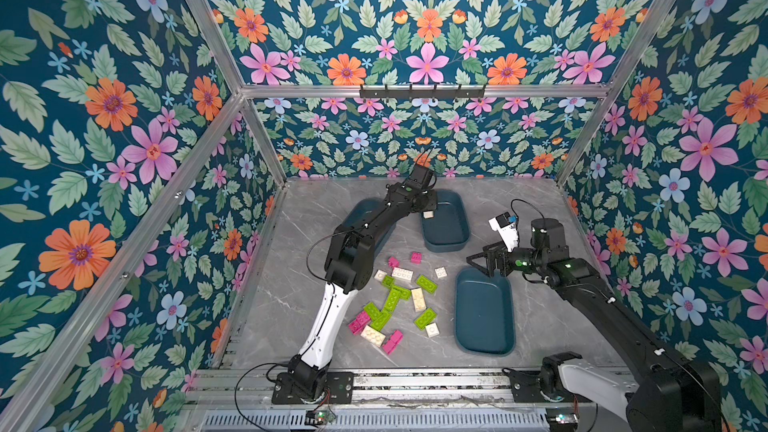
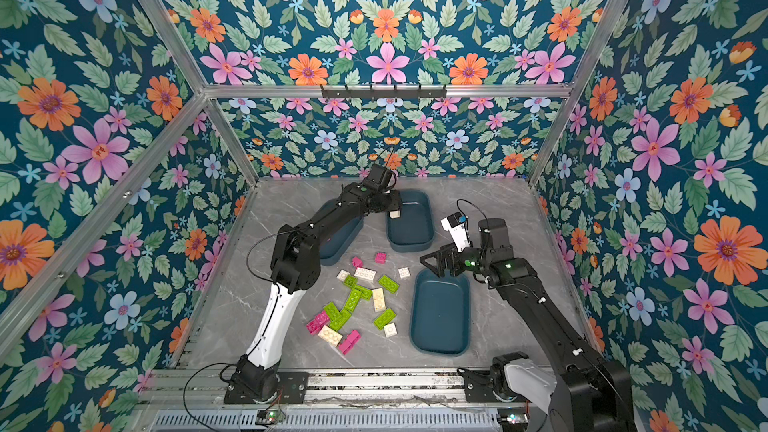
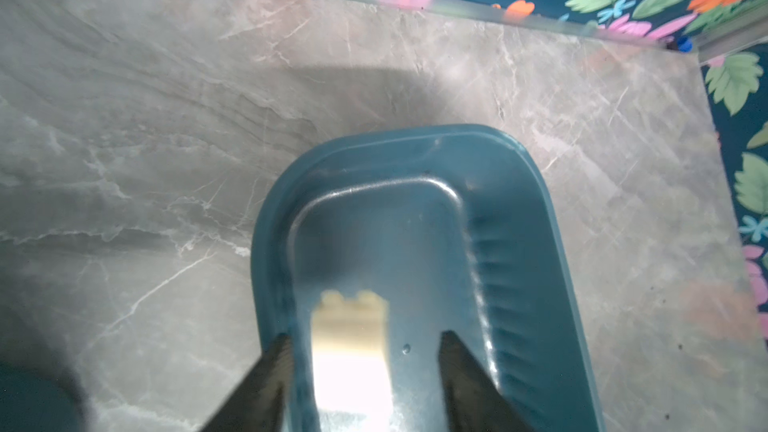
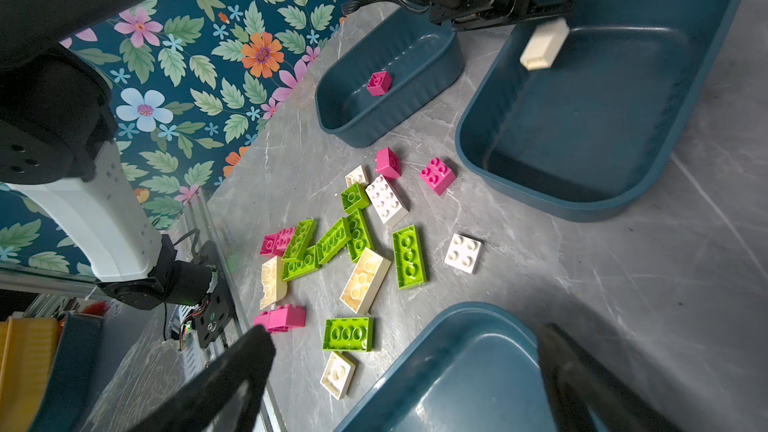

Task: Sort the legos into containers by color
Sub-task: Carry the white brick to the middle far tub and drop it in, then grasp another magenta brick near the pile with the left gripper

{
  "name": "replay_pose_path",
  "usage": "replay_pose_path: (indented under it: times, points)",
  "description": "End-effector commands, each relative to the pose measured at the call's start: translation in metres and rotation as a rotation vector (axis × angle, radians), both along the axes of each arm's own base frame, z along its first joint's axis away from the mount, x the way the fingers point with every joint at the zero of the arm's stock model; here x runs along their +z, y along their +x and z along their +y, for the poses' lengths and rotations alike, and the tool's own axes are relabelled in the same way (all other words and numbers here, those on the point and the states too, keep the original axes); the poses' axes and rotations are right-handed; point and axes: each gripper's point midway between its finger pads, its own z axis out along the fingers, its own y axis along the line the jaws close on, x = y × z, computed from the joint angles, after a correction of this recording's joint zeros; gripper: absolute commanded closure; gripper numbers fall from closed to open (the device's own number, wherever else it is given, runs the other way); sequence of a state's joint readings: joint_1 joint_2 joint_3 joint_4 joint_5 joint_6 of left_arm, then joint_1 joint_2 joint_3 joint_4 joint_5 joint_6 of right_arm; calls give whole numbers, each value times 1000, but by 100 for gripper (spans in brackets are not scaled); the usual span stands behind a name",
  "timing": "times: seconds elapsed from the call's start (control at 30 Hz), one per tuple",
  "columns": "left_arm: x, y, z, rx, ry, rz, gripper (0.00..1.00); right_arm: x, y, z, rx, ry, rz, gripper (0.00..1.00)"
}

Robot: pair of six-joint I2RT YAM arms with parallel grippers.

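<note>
Left wrist view: the middle tub lies under the left gripper, jaws spread, a cream brick loose between them. The near tub sits under the right gripper, jaws wide apart; other legos litter the table

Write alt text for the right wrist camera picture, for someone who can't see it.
A cream-white oblong plastic brick hangs blurred just under the left gripper, above an otherwise bare dark teal plastic tub. A neighbouring teal tub holds one magenta brick; pink, lime green and cream bricks lie scattered on the grey marbled table.
</note>
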State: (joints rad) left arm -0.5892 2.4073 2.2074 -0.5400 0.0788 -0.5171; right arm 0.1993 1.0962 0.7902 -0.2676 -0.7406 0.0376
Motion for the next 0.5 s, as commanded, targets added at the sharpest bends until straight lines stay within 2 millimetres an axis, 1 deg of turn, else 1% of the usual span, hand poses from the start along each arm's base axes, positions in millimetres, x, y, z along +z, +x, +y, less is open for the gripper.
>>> replay_pose_path:
  times: [0.0,0.07,0.13,0.2,0.33,0.47]
  points:
    - [27,-1,3,-2,0,-39,36,4,0,-1,6,-8,-18,1]
    - [33,-15,12,-2,23,-11,33,5,-1,-1,12,-7,-15,1]
    - [35,-34,23,-6,63,17,31,7,-2,1,19,-1,-16,1]
    - [32,-57,38,6,105,54,30,7,-3,2,28,4,-12,1]
    - [26,-104,71,96,159,120,30,6,-4,5,51,19,3,1]
    - [22,-141,101,201,180,160,30,6,-5,9,74,38,17,1]
